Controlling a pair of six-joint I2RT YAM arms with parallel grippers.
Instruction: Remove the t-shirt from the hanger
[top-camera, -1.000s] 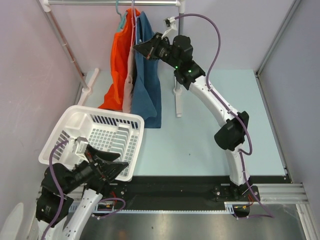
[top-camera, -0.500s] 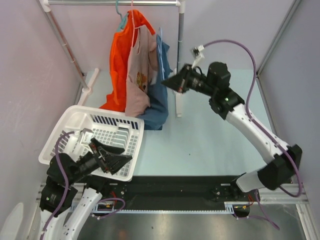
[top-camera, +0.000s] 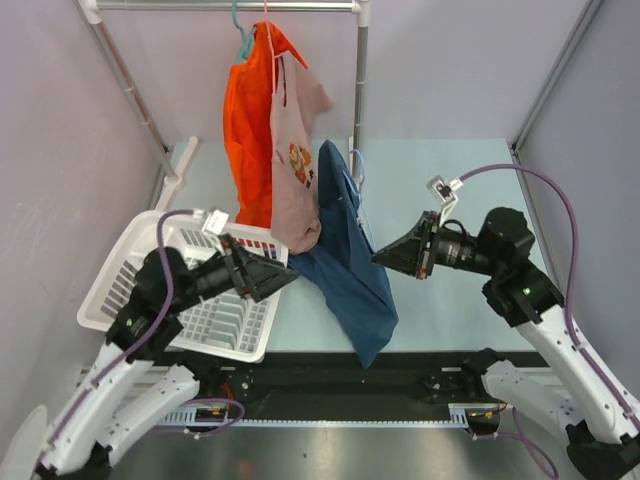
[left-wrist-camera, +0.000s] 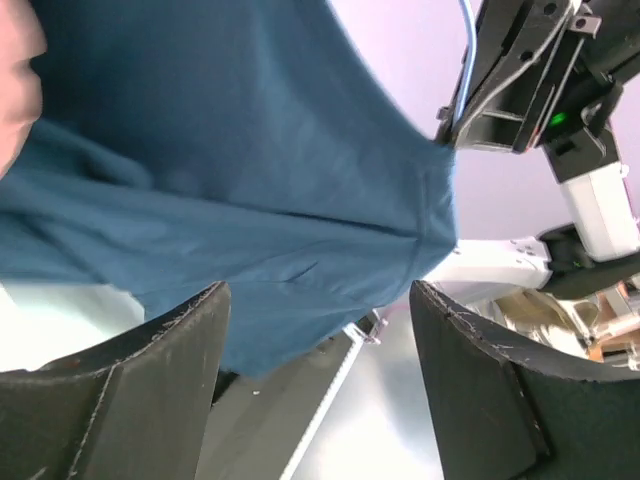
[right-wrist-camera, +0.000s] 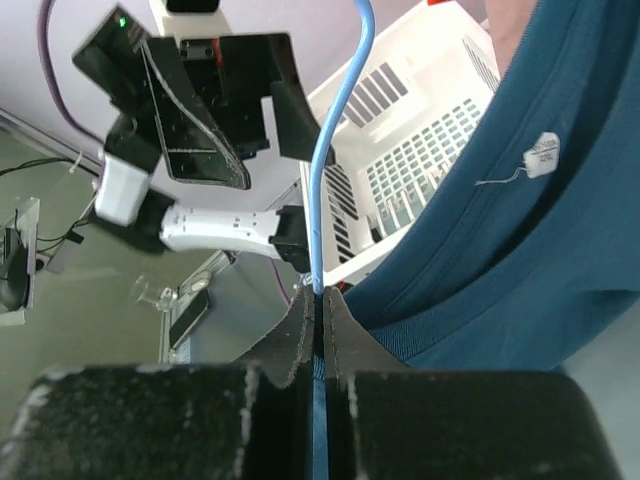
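The blue t-shirt (top-camera: 345, 255) hangs on a light blue hanger (top-camera: 355, 172), off the rail and low over the table. My right gripper (top-camera: 383, 257) is shut on the hanger's wire (right-wrist-camera: 322, 180), with the shirt (right-wrist-camera: 530, 230) draped to its left. My left gripper (top-camera: 290, 277) is open just left of the shirt's lower part, above the basket's corner. In the left wrist view the blue shirt (left-wrist-camera: 230, 170) fills the space ahead of the open fingers (left-wrist-camera: 160, 370), and nothing is between them.
An orange garment (top-camera: 245, 130) and a pink printed shirt (top-camera: 297, 165) hang on the rail (top-camera: 230, 6). A white laundry basket (top-camera: 130, 275) sits at the front left. A rack post (top-camera: 359, 75) stands behind the blue shirt.
My right gripper has pulled the hanger and blue shirt off the rail, down and toward the front. My left arm has risen and reached right toward the shirt.
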